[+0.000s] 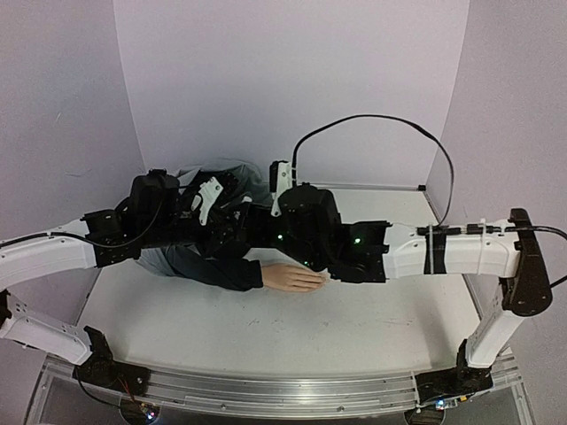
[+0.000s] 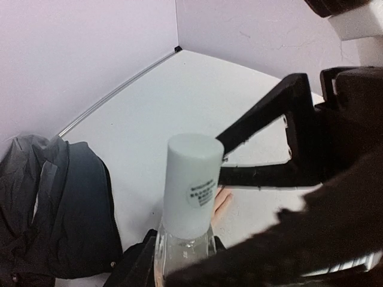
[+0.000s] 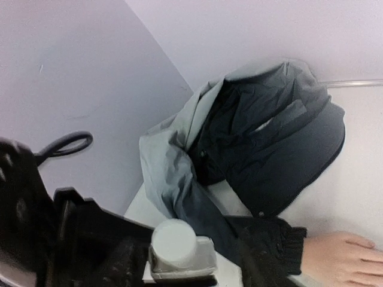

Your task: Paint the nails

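The pale mannequin hand (image 1: 292, 277) lies flat on the table, its dark navy-and-grey jacket sleeve (image 1: 213, 266) running to the left. Its nails are at the fingertips (image 1: 322, 280), too small to make out. My left gripper (image 2: 179, 263) is shut on the glass body of a small bottle with a white cap (image 2: 191, 179) and holds it upright above the sleeve. My right gripper (image 2: 226, 158) is open, and its black fingers (image 2: 263, 119) reach the cap's side from the right. The right wrist view shows the cap (image 3: 173, 242) from above and the hand (image 3: 344, 257).
The rest of the jacket (image 1: 226, 177) lies bunched against the back wall, also in the right wrist view (image 3: 269, 137). Both arms meet over the sleeve at the table's middle. A black cable (image 1: 372, 124) loops above the right arm. White table (image 1: 354, 328) lies in front of the hand.
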Robot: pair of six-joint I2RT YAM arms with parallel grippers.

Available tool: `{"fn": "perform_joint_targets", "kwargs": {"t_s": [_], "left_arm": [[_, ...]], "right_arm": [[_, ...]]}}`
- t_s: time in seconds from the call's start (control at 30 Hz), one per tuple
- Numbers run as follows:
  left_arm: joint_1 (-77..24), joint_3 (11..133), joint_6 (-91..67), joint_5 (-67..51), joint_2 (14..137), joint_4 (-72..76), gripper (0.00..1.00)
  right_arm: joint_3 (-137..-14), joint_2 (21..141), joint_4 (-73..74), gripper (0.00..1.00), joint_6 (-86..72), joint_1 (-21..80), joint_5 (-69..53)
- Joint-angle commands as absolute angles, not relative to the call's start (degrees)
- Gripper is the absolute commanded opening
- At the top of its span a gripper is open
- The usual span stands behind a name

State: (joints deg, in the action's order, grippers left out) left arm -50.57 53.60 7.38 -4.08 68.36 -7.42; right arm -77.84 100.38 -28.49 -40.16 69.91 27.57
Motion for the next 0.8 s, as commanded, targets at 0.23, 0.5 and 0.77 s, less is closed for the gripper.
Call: {"fn": "perform_joint_targets", "kwargs": {"t_s": [0.23, 0.5, 0.77], "left_arm": [[-50.3, 54.4, -7.4, -10.4, 65.1, 1.5, 0.00], [-49.9, 57.0, -6.8, -29.9, 66.8, 0.9, 0.01], [-49.8, 58.5, -8.4, -42.5, 68.9, 0.7, 0.01]], "right_arm": [[-62.7, 78.6, -29.1, 0.98, -20.0, 56.0, -6.1], [-56.6, 76.4, -41.3, 0.98, -21.9, 50.5, -23.2], [-59.9, 82.2, -51.1, 0.77, -24.8, 50.3, -44.2]]}}
